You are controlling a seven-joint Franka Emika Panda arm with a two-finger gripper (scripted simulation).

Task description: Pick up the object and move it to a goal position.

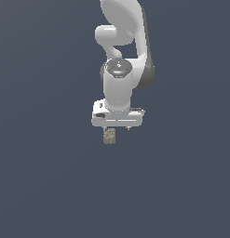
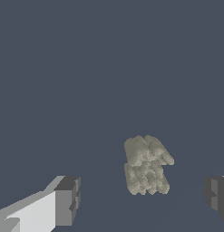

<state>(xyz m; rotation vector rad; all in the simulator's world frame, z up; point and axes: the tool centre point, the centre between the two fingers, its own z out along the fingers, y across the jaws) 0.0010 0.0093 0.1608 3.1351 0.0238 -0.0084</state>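
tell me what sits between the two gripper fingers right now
In the wrist view, the tan block lies between the open gripper's two fingers, touching neither; bare dark floor fills the gaps either side.

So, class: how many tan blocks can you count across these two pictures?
1. The tan block lies on the dark floor just under the white gripper in the exterior view. The wrist view shows the same block between the open jaws. None seems hidden.

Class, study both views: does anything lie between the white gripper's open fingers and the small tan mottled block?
Nothing visible does. The small tan mottled block lies on the dark surface between the gripper's grey fingertips, apart from both.
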